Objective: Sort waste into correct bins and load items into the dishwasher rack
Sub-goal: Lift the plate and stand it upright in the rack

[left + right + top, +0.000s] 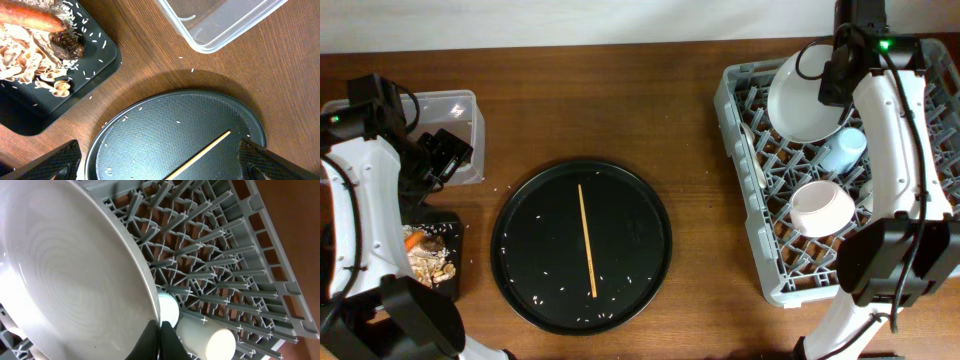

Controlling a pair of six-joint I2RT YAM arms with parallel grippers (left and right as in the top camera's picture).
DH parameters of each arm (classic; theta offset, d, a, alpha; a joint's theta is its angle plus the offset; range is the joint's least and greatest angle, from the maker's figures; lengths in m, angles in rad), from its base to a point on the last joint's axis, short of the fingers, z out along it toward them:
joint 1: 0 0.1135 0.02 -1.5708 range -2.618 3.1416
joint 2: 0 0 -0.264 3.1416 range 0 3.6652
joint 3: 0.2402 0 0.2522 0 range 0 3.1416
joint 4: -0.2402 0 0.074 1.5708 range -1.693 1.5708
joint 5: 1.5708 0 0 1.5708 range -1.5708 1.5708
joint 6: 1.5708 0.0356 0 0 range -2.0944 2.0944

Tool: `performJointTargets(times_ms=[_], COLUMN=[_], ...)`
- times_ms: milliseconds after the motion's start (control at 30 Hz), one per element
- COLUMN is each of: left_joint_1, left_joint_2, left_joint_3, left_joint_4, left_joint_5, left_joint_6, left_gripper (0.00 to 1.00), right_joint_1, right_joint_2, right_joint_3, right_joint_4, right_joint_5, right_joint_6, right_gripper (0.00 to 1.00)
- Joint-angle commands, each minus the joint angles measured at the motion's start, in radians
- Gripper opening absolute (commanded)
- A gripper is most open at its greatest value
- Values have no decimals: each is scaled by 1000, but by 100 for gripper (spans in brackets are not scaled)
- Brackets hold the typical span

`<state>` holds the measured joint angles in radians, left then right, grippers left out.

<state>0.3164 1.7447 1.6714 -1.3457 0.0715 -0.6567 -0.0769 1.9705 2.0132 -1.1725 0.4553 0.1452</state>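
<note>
Bare wood runs across the back of the table (620,90) and in a wide strip between the round black tray (525,215) and the grey rack (744,190), which are well apart. On the left it is tighter: the tray's rim sits near the black bin (107,60), and the clear tub (225,25) lies just behind both.

The left gripper (161,162) hangs beside the tray with its fingers spread wide and nothing between them.

One wooden chopstick (587,240) lies lengthwise on the tray among scattered rice grains (620,275). The black bin holds an orange carrot (30,19), a dark brown scrap (67,45), pale peelings (20,55) and more rice.

In the rack a white plate (802,95) leans tilted at the back, with a light blue cup (844,150) beside it and a white bowl (820,207) nearer the front.

The right gripper (159,330) has its fingers pressed together right at the plate's rim. It seems to touch the edge, though the wrist view does not show whether it actually pinches it
</note>
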Motion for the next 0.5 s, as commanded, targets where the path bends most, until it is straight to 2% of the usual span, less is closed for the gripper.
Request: performJointTargets(times_ms=[0,200,467], left_joint_1=[3,3,3], left_joint_2=[-8,-8,-8], left_joint_3=[-1,-1,-1], left_joint_4=[-1,-1,-1], left_joint_5=[0,0,0], left_joint_6=[-13,-13,-13], left_gripper=[99,99,99], right_joint_1=[7,77,108], right_joint_2=[-1,0,2], right_joint_3=[7,7,0], right_joint_4=[6,1,24], right_joint_5=[24,36,223], right_joint_6=[-10,-10,-10], right_gripper=[4,4,4])
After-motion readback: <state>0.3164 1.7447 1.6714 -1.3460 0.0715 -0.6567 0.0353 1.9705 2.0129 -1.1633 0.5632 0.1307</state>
